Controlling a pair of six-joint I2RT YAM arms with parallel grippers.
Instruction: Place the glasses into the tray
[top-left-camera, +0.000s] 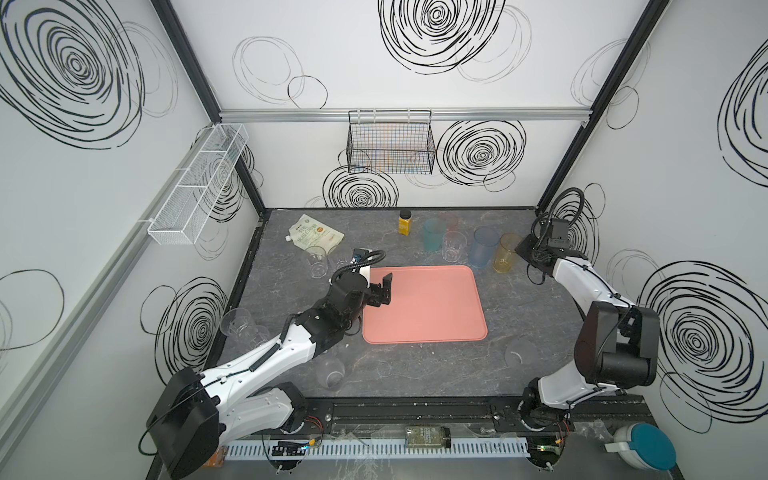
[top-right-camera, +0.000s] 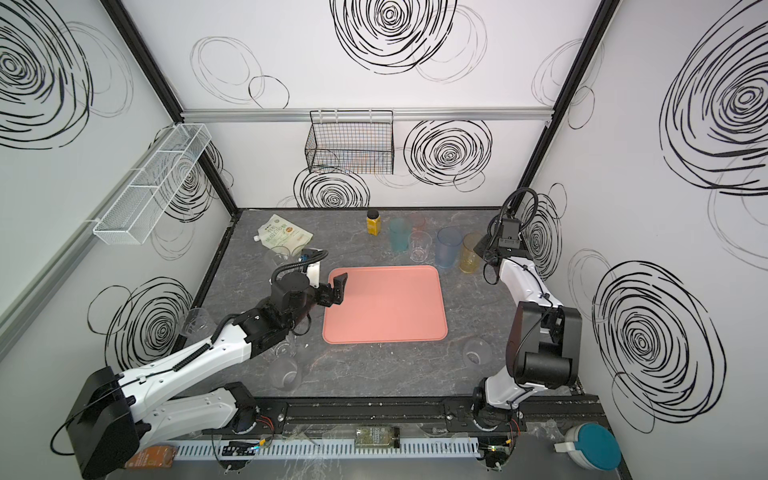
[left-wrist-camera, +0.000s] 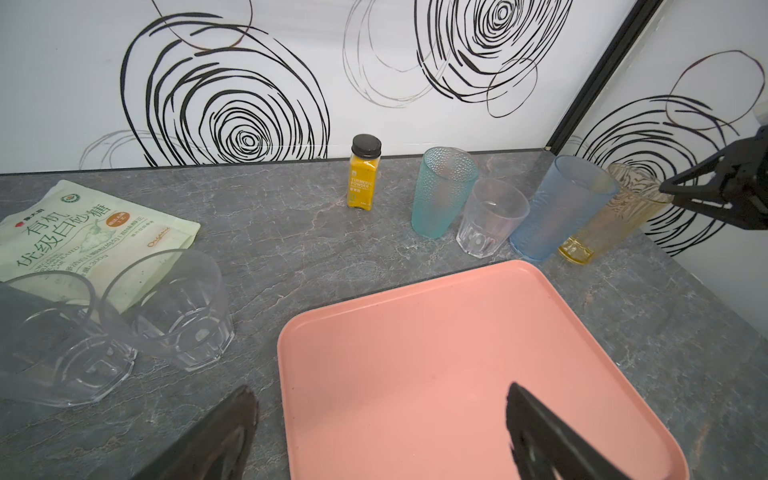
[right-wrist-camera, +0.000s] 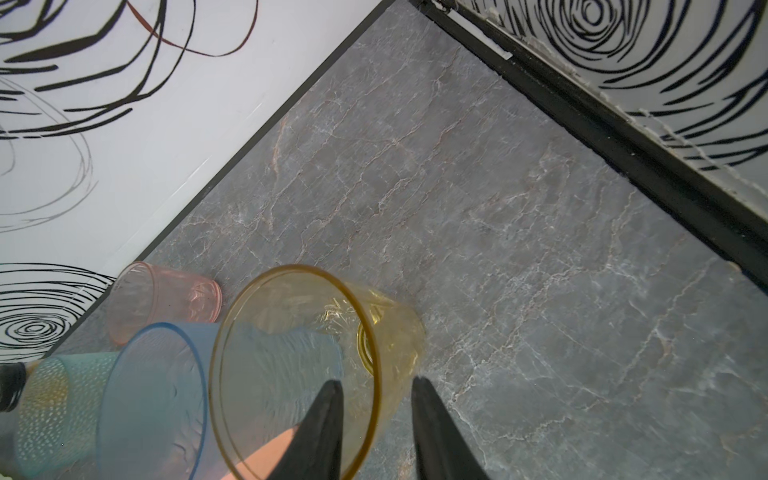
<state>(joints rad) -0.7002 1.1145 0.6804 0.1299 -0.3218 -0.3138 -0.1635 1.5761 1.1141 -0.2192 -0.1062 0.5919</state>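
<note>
The right gripper (right-wrist-camera: 376, 384) hangs over the orange glass (right-wrist-camera: 299, 328) at the far right of the table. Its jaws are partly apart astride the rim, one finger inside and one outside, neither visibly touching. The left gripper (left-wrist-camera: 378, 395) hovers, jaws wide apart, over the left edge of the pink tray (top-left-camera: 432, 307), which lies mid-table, nearer than the glass.

White panel walls (top-left-camera: 374, 83) scrawled with black spirals enclose the cell on three sides, joined by black corner posts (top-left-camera: 191, 68). An aluminium rail (top-left-camera: 498, 113) crosses the back wall and carries a black wire basket (top-left-camera: 390, 149); a white mesh basket (top-left-camera: 197, 183) hangs on the left wall. The floor is a grey, marble-veined tabletop (top-left-camera: 519, 316), evenly lit, with a white slotted cable duct (top-left-camera: 353, 449) along its front.
</note>
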